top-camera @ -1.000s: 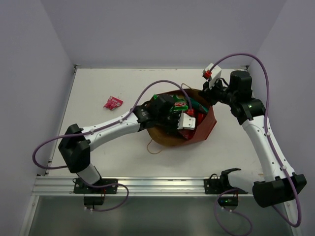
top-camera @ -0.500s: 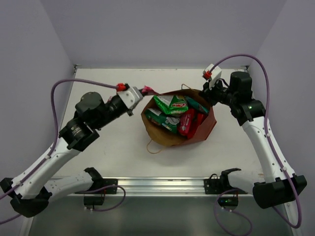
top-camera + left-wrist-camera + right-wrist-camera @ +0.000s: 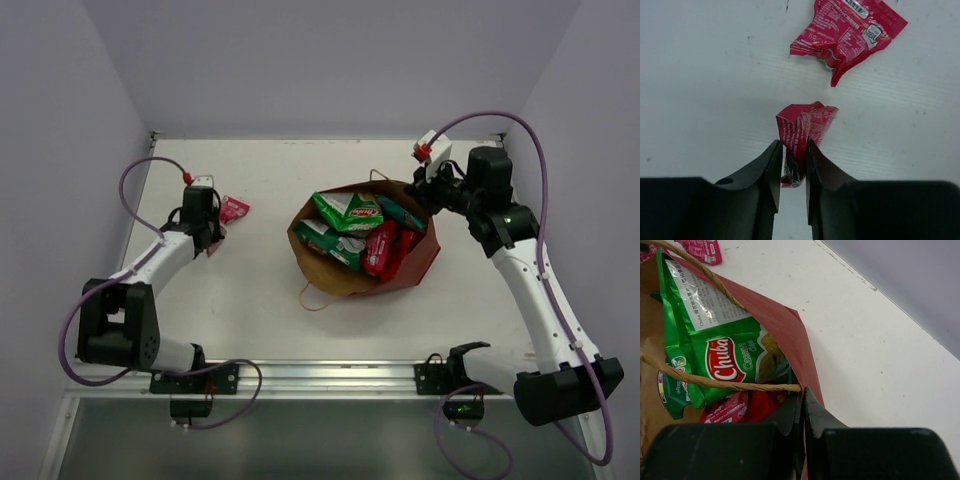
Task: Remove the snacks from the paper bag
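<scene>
1. The left claw (image 3: pixel 792 146) is nearly closed. Its dark, smooth fingers pinch the lower end of a sachet (image 3: pixel 806 122), a small crumpled piece of red-pink foil with fine white print that sticks out ahead of the fingertips. Whether the sachet touches the table (image 3: pixel 700 75) cannot be told.
2. A second sachet (image 3: pixel 847 30) of the same glossy red foil, creased but flatter, lies on the table ahead of that claw and to its right, apart from the held one.
3. The table is white and matte, faintly ribbed, with a few dark specks.
4. The right claw (image 3: pixel 803 394) is shut to a thin slit on the rim of the bag (image 3: pixel 785 330). It grips just where one end of a twisted tan paper handle (image 3: pixel 720 384) meets the rim.
5. The bag is stiff paper, red-brown outside and tan kraft inside. It spreads away to the left of the right claw, and in the top view its mouth gapes toward the camera, well apart from the left claw.
6. The chip bag (image 3: pixel 725 347) is shiny green and white with a red oval logo. It sits inside the bag, ahead and left of the right claw, under the handle.
7. A glossy red packet (image 3: pixel 380 248) and a teal packet (image 3: pixel 400 213) also lie inside the bag. A third sachet (image 3: pixel 725 412), pink-red, lies below the chip bag, close to the right claw's fingers.
</scene>
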Robot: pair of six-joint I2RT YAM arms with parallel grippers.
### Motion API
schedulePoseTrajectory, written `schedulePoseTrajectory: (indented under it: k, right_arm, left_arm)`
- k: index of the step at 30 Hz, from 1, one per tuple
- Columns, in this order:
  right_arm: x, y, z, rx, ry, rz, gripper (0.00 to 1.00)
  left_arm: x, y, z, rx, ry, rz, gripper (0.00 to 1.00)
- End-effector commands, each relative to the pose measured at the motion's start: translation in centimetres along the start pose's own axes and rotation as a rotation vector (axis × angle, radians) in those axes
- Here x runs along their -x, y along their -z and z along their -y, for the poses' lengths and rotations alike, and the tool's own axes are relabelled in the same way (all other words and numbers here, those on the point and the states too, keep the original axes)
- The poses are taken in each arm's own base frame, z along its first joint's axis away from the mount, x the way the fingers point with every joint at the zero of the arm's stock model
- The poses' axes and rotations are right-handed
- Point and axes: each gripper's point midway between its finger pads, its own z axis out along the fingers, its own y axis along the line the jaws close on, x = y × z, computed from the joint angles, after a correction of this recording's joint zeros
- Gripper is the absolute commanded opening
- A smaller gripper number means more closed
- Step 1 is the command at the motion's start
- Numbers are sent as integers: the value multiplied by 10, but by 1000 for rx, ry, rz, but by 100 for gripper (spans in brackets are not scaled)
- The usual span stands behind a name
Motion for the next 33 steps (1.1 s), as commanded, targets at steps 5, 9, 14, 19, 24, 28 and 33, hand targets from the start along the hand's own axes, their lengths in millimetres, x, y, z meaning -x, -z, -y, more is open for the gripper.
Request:
schedulePoseTrajectory:
  k: [5,9,14,19,24,28,33]
  right_arm:
    - [38,13,5,-42,51,137,2]
    - [40,15,4,-39,53,146,4]
    - [41,17,3,-40,49,150,4]
    - [43,19,4,-51,46,155,5]
    - [44,19,3,-46,36,164,6]
    - [44,20,1,-42,29,169,7]
    - [43,20,-1,-33,24,172,7]
  left_arm:
    - [43,20,26,-137,148,109,82]
    - [81,68,65,-300,160,209,100]
    - [96,173,180,-600,79,299,100]
    - [78,250,266,-764,65,370,97]
    - [35,287,334,-874,-28,320,92]
    - [14,295,371,-881,-96,311,89]
    - [3,273,386,-824,-129,298,79]
